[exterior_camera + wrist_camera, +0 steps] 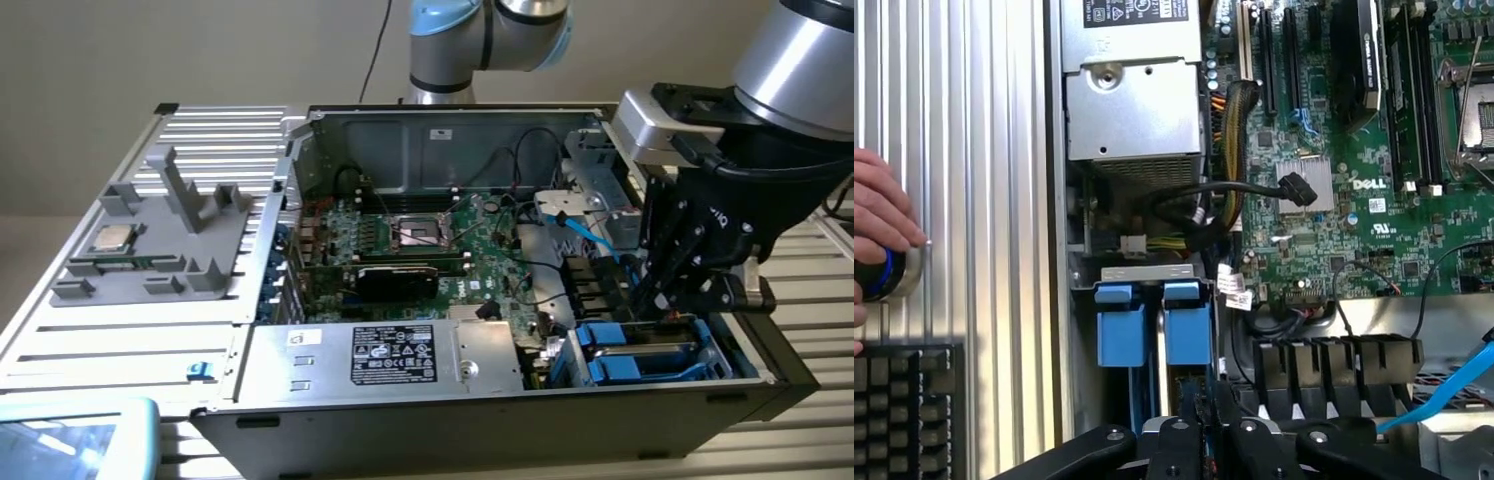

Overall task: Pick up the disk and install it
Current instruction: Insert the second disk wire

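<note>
Disk (643,352) sits low in the blue-framed drive bay at the front corner of the computer case (747,385), on the exterior view's right, and your jaws (681,300) reach down into that bay right above it. The jaws are drawn close together; you cannot tell from either view whether they still pinch the disk's edge. In the wrist view the two blue carrier tabs (1154,325) stand side by side just ahead of the black gripper links, tight against the case wall on one side and a row of black cable clips (1334,375) on the other. A blue cable (1444,395) crosses near the gripper. Beyond lie the power supply (387,355) and motherboard (441,250). A hand (879,235) rests on the ribbed desk (984,200) outside the case.
</note>
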You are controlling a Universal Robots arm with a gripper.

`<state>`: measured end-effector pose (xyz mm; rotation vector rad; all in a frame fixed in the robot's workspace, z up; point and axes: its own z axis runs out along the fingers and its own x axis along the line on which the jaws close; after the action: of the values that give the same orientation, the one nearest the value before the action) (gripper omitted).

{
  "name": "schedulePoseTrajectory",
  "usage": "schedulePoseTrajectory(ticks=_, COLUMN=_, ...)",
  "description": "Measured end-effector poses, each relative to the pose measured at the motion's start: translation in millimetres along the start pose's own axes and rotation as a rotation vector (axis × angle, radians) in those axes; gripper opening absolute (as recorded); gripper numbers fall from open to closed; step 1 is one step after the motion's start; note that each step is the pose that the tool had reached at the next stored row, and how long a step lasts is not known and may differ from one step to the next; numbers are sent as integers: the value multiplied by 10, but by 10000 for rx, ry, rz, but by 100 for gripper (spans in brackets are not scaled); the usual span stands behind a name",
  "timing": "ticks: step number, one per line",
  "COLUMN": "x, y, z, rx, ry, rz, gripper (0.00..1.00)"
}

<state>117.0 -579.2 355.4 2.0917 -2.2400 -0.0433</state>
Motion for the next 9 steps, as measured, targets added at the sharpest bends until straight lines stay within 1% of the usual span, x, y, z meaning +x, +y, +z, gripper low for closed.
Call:
schedulePoseTrajectory(ticks=3, x=14, y=1, z=16, rx=2, ry=-22, rz=-47, gripper=16)
schedulePoseTrajectory(ticks=6, x=20, y=1, z=16, rx=2, ry=-26, rz=-49, gripper=16)
schedulePoseTrajectory(ticks=7, x=25, y=0, z=18, rx=4, ry=-48, rz=-57, gripper=16)
schedulePoseTrajectory(ticks=8, x=31, y=0, z=20, rx=10, ry=-90, rz=-72, gripper=16)
schedulePoseTrajectory(ticks=9, x=42, y=-1, z=23, rx=9, ry=-164, rz=-94, gripper=16)
